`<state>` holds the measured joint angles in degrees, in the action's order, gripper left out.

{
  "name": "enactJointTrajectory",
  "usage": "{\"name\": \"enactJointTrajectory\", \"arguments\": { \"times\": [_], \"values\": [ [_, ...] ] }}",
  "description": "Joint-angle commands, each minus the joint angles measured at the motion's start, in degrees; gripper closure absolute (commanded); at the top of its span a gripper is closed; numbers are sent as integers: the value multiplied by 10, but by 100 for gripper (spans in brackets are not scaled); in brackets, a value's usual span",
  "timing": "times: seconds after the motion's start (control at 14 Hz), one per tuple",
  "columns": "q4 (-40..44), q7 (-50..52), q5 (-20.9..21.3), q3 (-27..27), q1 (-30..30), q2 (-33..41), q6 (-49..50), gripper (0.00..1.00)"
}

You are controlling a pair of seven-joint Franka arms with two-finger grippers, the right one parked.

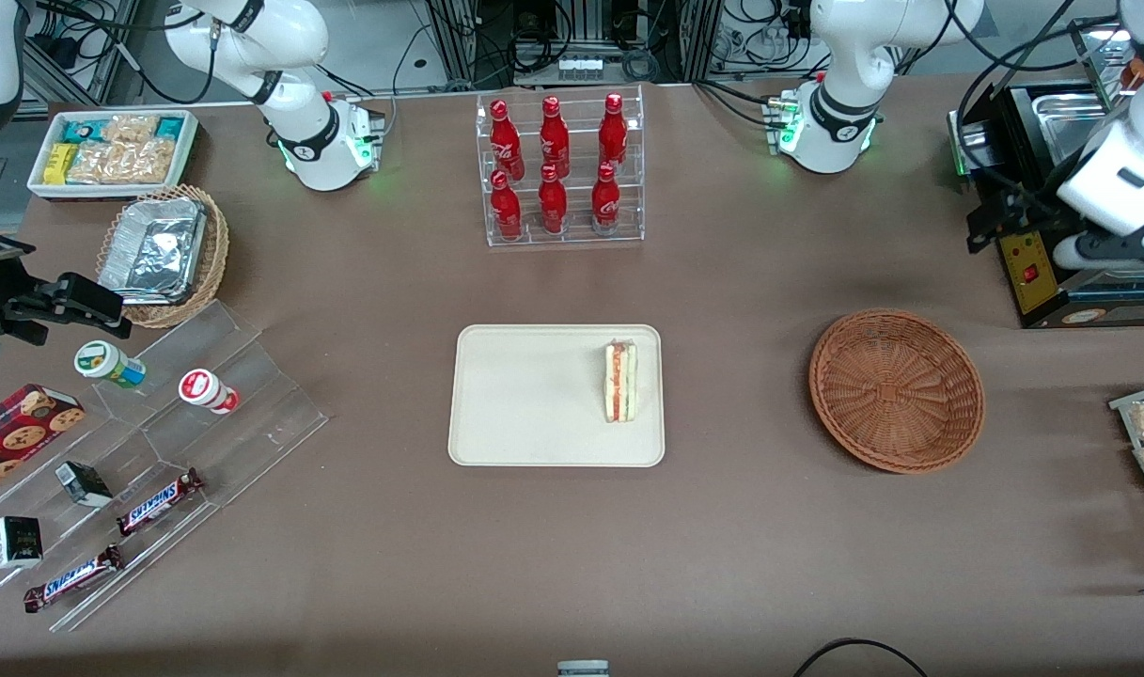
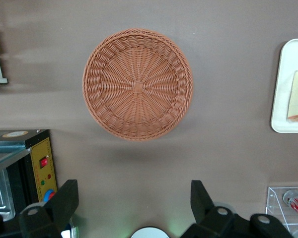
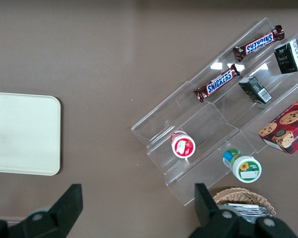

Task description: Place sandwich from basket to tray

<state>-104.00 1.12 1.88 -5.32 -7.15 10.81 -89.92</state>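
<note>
You see the tray point(image 1: 534, 404) lying flat at the table's middle, nearer the front camera than the rack of red bottles point(image 1: 560, 169). The basket point(image 1: 896, 388) sits well apart from the tray, toward the working arm's end, with nothing in it. The gripper point(image 2: 134, 201) hangs high above the table beside the basket, its fingers point(image 2: 64, 198) spread wide and holding nothing. The sandwich point(image 1: 620, 381) stands on the tray, close to the rim on the basket's side.
</note>
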Motion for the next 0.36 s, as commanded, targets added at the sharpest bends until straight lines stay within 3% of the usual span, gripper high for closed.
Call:
{"name": "enactJointTrajectory", "arguments": {
  "times": [0.0,0.29],
  "values": [
    [-4,7,1,0,-3,28,15,0],
    [-3,20,8,7,-2,31,15,0]
  ]
}}
